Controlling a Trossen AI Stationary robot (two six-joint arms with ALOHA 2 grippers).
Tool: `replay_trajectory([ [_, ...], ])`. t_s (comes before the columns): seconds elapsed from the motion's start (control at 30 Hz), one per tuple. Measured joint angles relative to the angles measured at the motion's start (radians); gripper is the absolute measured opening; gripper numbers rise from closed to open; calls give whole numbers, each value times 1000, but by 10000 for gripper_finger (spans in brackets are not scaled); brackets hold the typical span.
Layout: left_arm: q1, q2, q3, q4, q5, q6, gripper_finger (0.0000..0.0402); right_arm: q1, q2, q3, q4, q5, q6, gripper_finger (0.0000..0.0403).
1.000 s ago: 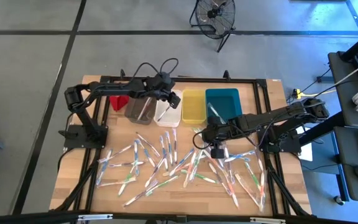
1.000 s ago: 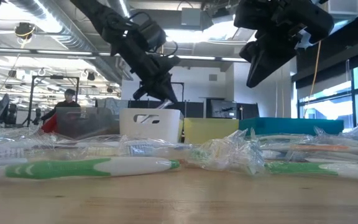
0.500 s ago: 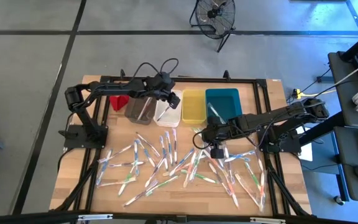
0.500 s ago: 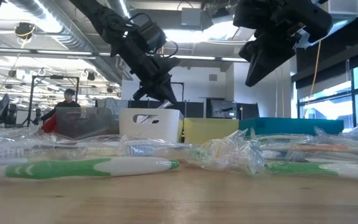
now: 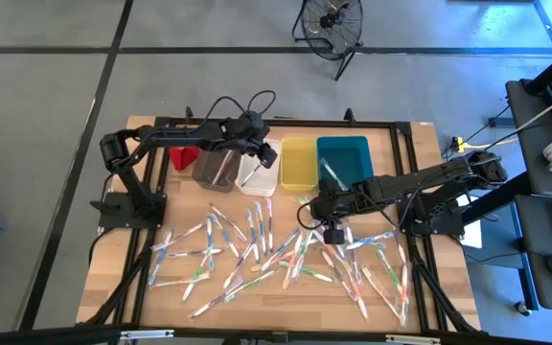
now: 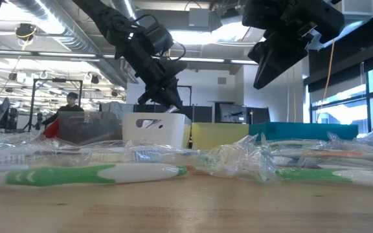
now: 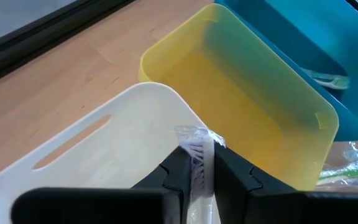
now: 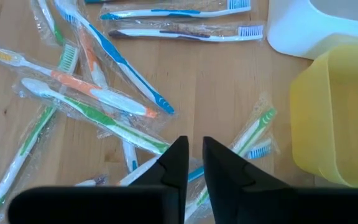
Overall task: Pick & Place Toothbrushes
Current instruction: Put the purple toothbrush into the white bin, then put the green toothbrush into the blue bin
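While it hangs over the bins, left gripper (image 7: 197,152): clamped on one wrapped toothbrush (image 7: 195,138), bristle end poking up between the fingers, right above the white bin (image 7: 135,124)
Just changed: honestly not much, over the last second the left gripper stayed about where it was
What that means: looks like the drop is about to happen, brush is over the white bin but not let go yet as far as I can see
Next door: yellow bin (image 7: 260,93) just beside the white one, looks bare inside, then the teal bin (image 7: 303,37) with at least one wrapped brush (image 7: 325,78) already lying in it
Right gripper (image 8: 194,146): fingers pinched nearly together with nothing between them, hovering above the table near the front of the yellow bin, hasn't really moved in that second
Under it: loose wrapped brushes, a blue one (image 8: 123,68) and green and orange ones close by, none touched
Rest of the pile (image 5: 257,249): dozens spread across the front half of the table (image 5: 113,287), so the job's nowhere near done
Watch out: wrapper could snag on a finger when the left one lets go
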Motion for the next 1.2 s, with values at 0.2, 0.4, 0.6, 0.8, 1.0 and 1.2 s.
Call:
replay_trajectory([
  [0.2,0,0,0,-1,0,1,81,0,0,0,0,0,0,72],
  [0.4,0,0,0,0,-4,1,120,0,0,0,0,0,0,89],
  [0.6,5,0,0,33,-27,15,149,0,0,0,0,0,0,106],
  [0.8,13,-44,38,51,-5,43,157,0,0,0,0,-16,-26,121],
  [1.0,-32,-173,73,51,0,79,151,0,0,0,1,-158,-192,132],
  [1.2,-121,-319,74,23,0,80,150,15,0,0,21,-191,-368,132],
])
